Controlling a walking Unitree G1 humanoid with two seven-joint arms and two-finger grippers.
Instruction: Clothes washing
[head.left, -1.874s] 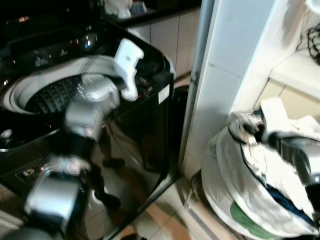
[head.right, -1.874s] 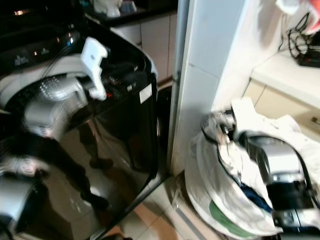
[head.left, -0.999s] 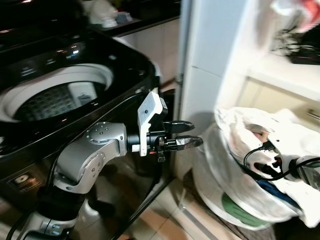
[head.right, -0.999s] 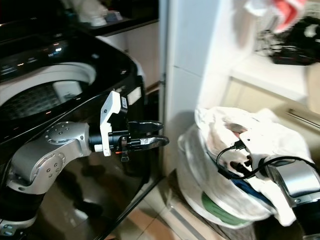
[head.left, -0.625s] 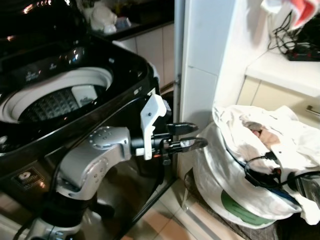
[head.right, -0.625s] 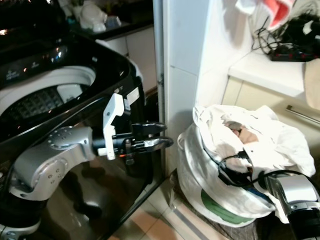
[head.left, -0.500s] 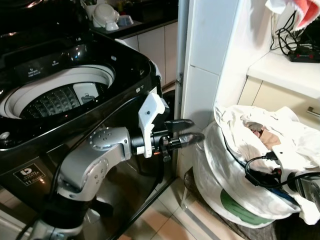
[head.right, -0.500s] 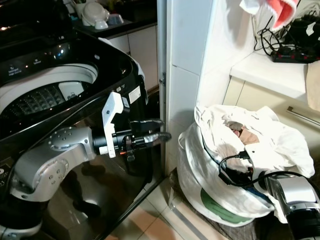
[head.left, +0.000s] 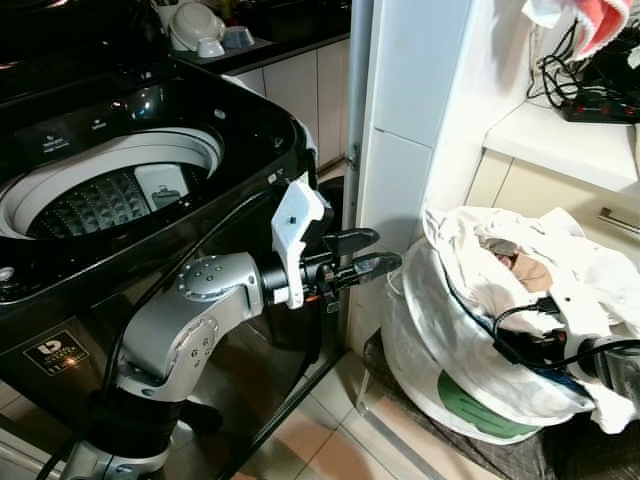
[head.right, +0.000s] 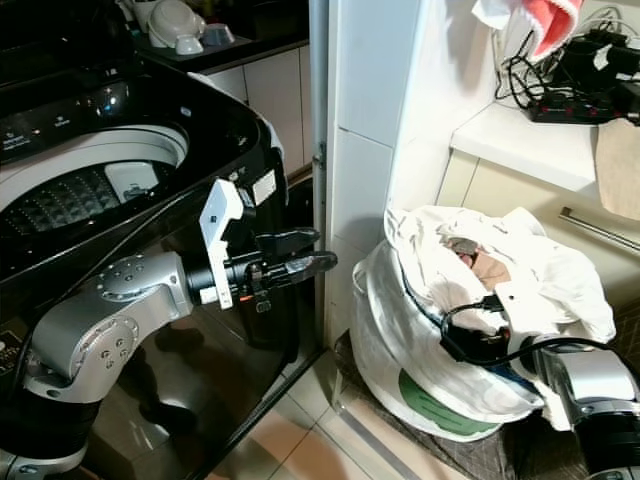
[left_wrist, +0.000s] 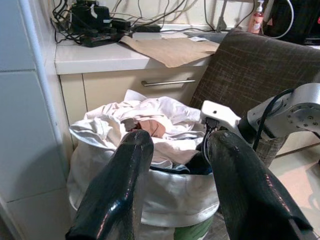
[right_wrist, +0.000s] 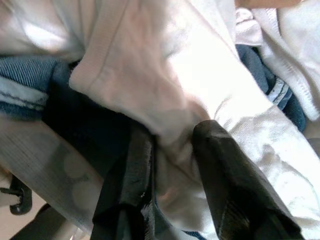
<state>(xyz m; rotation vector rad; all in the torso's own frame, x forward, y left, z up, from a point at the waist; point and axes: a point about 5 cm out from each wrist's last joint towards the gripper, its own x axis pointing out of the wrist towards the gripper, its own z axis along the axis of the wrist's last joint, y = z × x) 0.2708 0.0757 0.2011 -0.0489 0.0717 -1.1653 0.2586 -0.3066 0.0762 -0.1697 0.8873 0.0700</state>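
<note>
Laundry (head.left: 520, 262): soft, light, tangle-prone; best pinched at a raised fold. Right gripper (right_wrist: 167, 150) fingers apart, buried in cloth. Left gripper (head.left: 372, 254) parted, empty.

White tiled pillar (head.left: 415, 110) at the 12 o'clock position of the head views. At 1–2 o'clock, a pale surface (head.left: 570, 140) carrying a black power strip with tangled cables (head.right: 565, 85); a sheet of brown paper (left_wrist: 172, 50) lies on the same surface. A red-and-white cloth (head.left: 590, 20) hangs above it. Below the surface, a cream drawer front with a metal bar handle (left_wrist: 167, 82). At 10–11 o'clock, a dark surface (head.left: 270, 45) bearing stacked white bowls (head.left: 195, 28), with cream cabinet doors (head.left: 300, 85) beneath. Beige floor tiles (head.left: 330, 445) at 6 o'clock. A brown woven chair back (left_wrist: 250, 65) and a pink bottle (left_wrist: 256, 17) appear in the left wrist view.
</note>
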